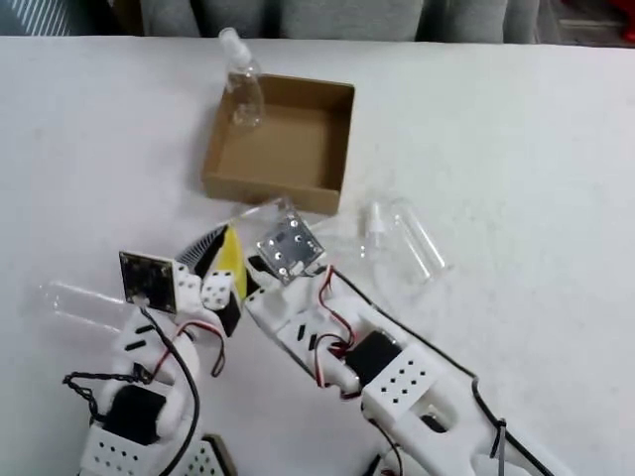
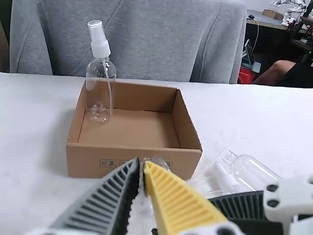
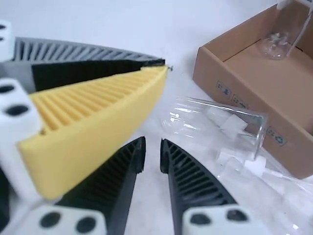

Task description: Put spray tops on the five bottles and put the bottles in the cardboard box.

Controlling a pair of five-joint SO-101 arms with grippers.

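Left claw (image 2: 141, 166), pinched shut and seemingly empty, sat beside the right claw (image 3: 152, 143), jaws slightly parted, low in frame before the cardboard box (image 1: 268, 193), probably readying to cap the bare bottle (image 1: 417, 238) lying on the worktop (image 1: 516, 149) at right, while one topped bottle (image 1: 241, 84) stood in the box's upper-left corner.

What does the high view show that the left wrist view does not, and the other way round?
High view: a clear bottle lying near the table's left edge. Left wrist view: the printed marks on the cardboard box's front wall. Both: that box, a spray-topped bottle standing in its far left corner, and a loose bottle lying on the table to its right.
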